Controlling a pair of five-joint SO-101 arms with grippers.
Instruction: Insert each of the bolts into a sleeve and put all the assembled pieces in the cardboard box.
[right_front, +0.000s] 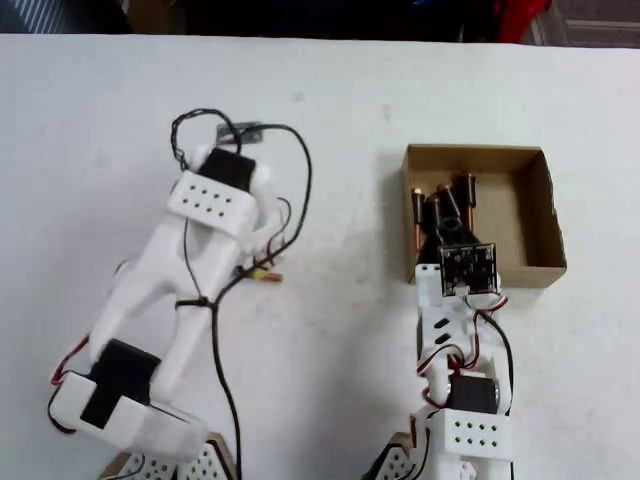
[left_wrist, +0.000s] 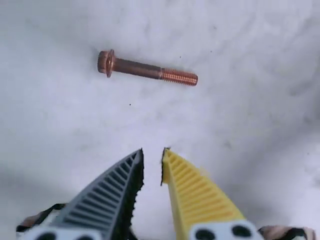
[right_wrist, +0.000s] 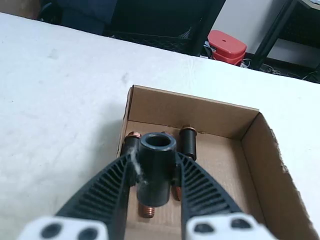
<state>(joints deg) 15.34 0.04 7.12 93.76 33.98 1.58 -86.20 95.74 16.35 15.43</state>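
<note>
One copper bolt (left_wrist: 147, 70) lies flat on the white table, alone, a short way ahead of my left gripper (left_wrist: 152, 152). Its grey and yellow fingers stand a narrow gap apart with nothing between them. My right gripper (right_wrist: 155, 167) hangs over the cardboard box (right_wrist: 200, 107), shut on an upright black sleeve (right_wrist: 157, 145); a copper threaded tip (right_wrist: 146, 211) seen below the sleeve belongs to a piece lying in the box. In the high view this gripper (right_front: 440, 215) sits over the box (right_front: 548, 215) near its left wall. Assembled pieces (right_wrist: 188, 142) lie inside at the far side.
The left arm (right_front: 190, 250) stretches across the left half of the table, with loose black cables (right_front: 295, 170) looping beside it. A red object (right_wrist: 227, 46) and chair legs stand beyond the table's far edge. The box's right half is bare cardboard.
</note>
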